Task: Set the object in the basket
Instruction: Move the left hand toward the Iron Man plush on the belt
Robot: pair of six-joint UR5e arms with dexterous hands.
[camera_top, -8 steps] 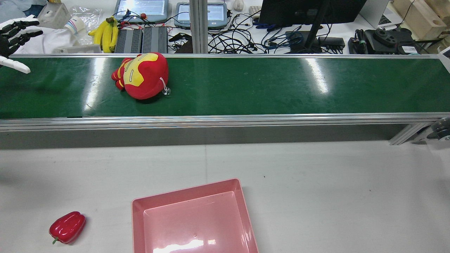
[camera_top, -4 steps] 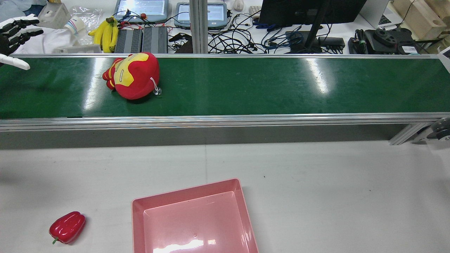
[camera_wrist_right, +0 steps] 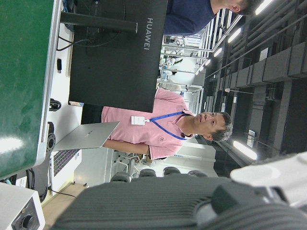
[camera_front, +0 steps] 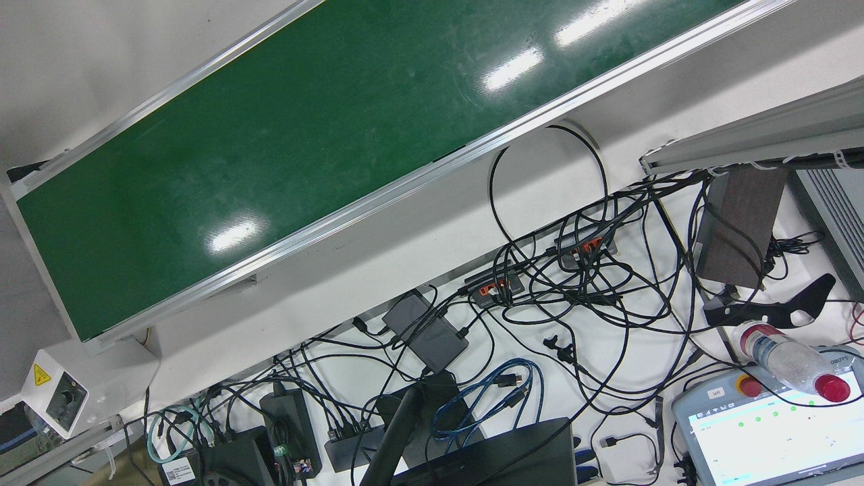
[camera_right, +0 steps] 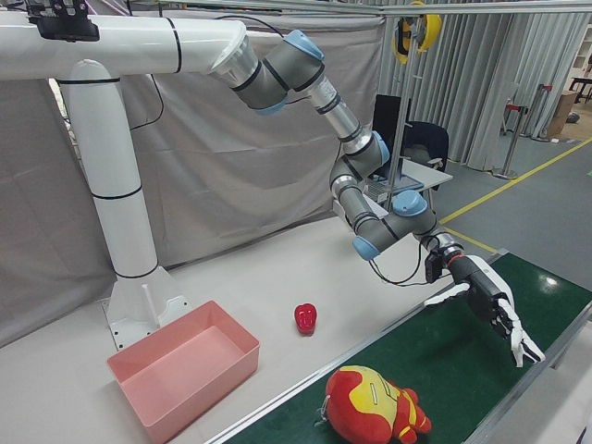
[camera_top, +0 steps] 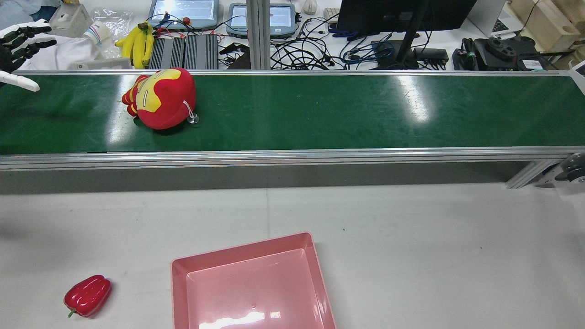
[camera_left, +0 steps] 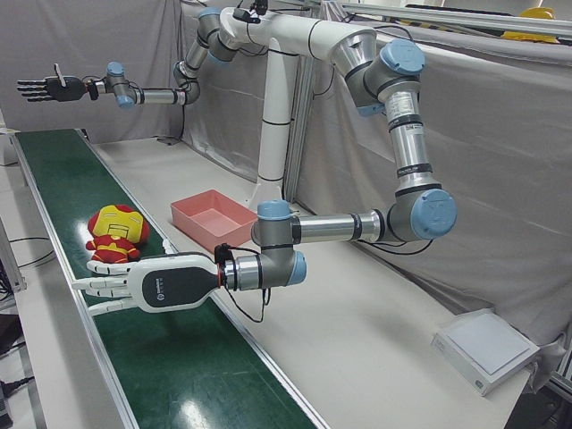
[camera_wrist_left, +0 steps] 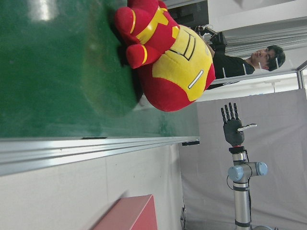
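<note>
While the plush toy [camera_top: 162, 98] lies on its side on the green belt [camera_top: 343, 114], nothing is in the pink basket [camera_top: 179, 274], so the task reads as at its start

- Toy position: toward the robot's left end of the belt, well apart from the basket, which sits on the grey table [camera_top: 411, 251] on the robot's side. A cord with a small suction cup [camera_top: 192, 120] trails from the head onto the belt
- Left hand [camera_left: 147, 284]: over the belt just beside the toy, not touching it, fingers stretched out and spread, holding nothing
- Right hand [camera_left: 45, 88]: raised above the far end of the belt, fingers spread, also holding nothing. Well apart from everything; no role in this step as far as I can judge
- Red pepper [camera_top: 87, 295] on the table, left of the basket, untouched

Step in hand (judgement): approach and grasp of the toy with the left hand

Notes for doing it well:
- Come in over the big round head rather than the small limbs; it is the bulk of the toy and should fill the palm
- Soft body will give, so close firmly enough that it does not slip out on the lift
- Keep fingers clear of the cord so the cup does not snag
- Lift clear of the belt's metal rail before swinging towards the basket
</note>
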